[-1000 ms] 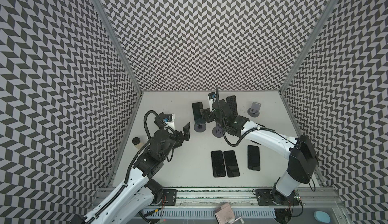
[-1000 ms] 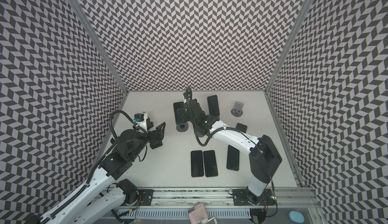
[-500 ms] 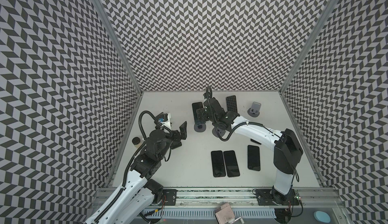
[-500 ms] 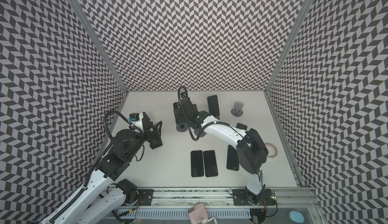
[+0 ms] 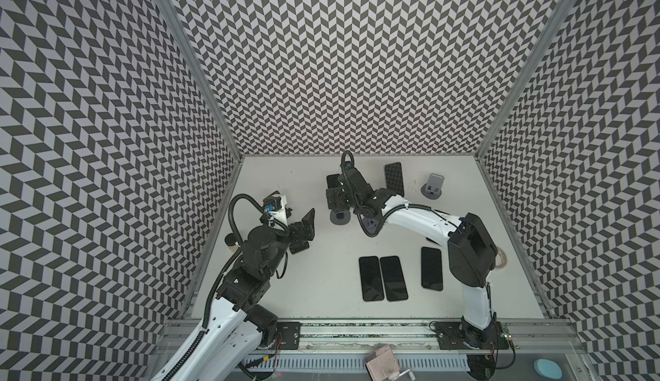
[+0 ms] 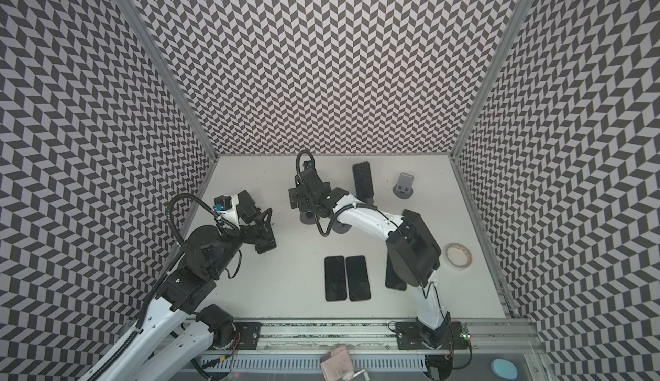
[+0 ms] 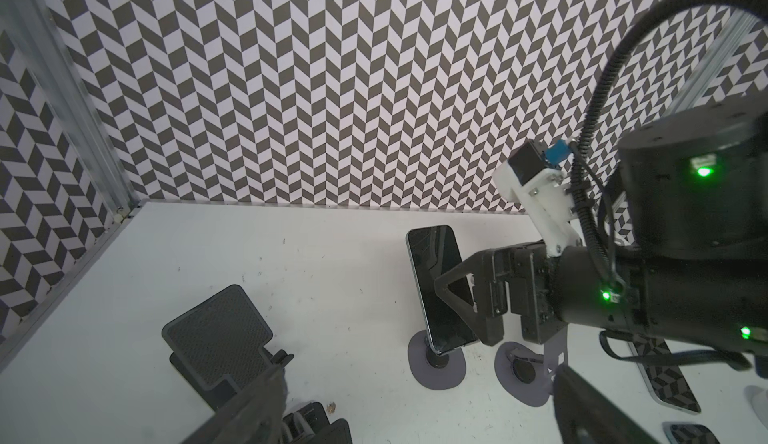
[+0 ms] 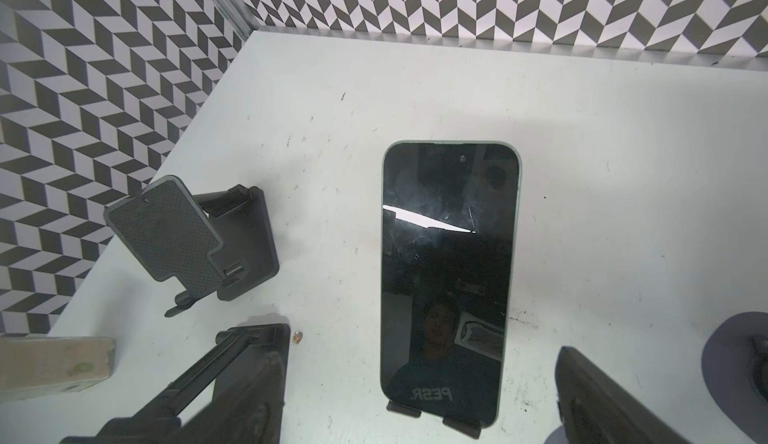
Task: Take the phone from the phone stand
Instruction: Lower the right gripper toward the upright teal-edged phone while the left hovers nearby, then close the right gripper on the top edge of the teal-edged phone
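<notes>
Flat phones [image 5: 393,278] are noted nearest, lying on the table [image 5: 321,300]. The left gripper [image 5: 306,227] is seen with jaws apart, nothing held. Farther back, the right gripper [image 8: 419,371] is spread either side of the phone [image 8: 451,254] without contact. The phone is seated, leaning, in its phone stand [image 7: 436,369].

The phone [image 8: 449,275] rests on the phone stand [image 7: 434,365]; flat phones [image 5: 393,278] lie before that stand, an empty stand [image 5: 433,186] to its right.
</notes>
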Robot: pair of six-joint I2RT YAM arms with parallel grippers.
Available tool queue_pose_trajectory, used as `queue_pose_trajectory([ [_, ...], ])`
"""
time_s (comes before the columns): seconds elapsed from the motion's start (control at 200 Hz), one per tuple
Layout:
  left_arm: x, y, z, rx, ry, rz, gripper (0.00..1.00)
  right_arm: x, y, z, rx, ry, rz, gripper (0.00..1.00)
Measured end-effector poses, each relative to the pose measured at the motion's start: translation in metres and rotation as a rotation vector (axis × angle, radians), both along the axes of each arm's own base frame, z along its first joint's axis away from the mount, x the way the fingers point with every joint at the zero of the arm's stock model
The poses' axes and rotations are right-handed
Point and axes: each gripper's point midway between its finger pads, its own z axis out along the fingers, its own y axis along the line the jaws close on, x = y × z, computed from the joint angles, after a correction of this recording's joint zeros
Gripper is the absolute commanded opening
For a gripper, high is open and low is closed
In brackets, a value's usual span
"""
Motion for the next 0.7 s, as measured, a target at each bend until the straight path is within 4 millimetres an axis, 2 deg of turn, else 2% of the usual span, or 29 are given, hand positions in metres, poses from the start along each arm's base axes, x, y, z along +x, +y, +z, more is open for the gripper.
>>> queue_pose_trajectory([
  [0.12, -0.002, -0.005, -0.001, 0.025, -0.008, -0.037, 1.00, 0.007, 0.007, -0.003, 0.003, 0.005, -0.013, 0.99],
  [0.386, -0.004, -0.009, -0.008, 0.058, -0.004, -0.068, 1.00, 0.018, 0.005, -0.018, -0.045, 0.010, -0.061, 0.99],
  [0.701, -0.006, -0.007, -0.002, 0.059, -0.025, -0.067, 1.00, 0.027, 0.011, -0.031, -0.074, 0.021, -0.068, 0.99],
])
